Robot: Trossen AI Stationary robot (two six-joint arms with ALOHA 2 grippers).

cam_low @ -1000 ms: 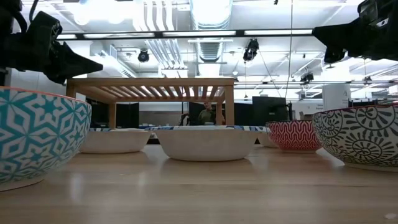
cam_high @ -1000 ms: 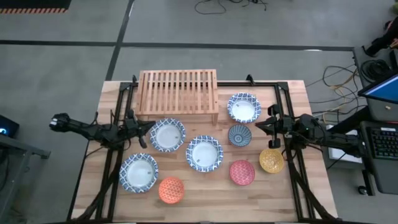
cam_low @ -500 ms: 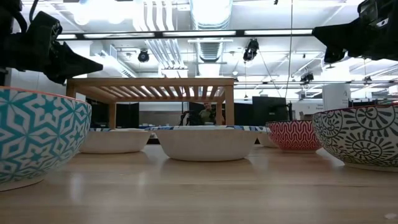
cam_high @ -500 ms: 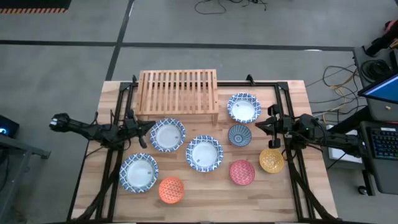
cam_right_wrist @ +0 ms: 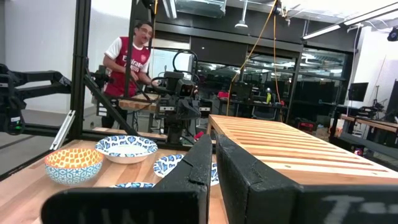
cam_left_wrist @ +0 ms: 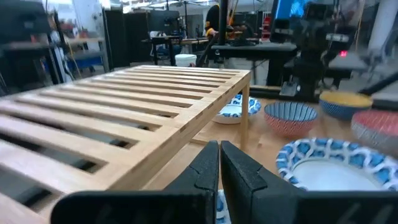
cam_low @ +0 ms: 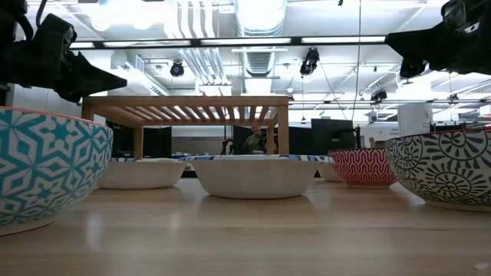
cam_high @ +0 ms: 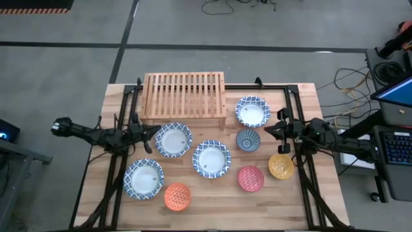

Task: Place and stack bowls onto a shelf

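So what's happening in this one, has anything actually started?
Nothing is being handled yet. Eight bowls sit loose on the table: four wide blue-patterned ones, such as the middle one, and four smaller ones, among them the orange one and the yellow one. The slatted shelf at the back has no bowl on it. The left gripper and right gripper are both shut and empty, raised above the table at its sides, pointing inward.
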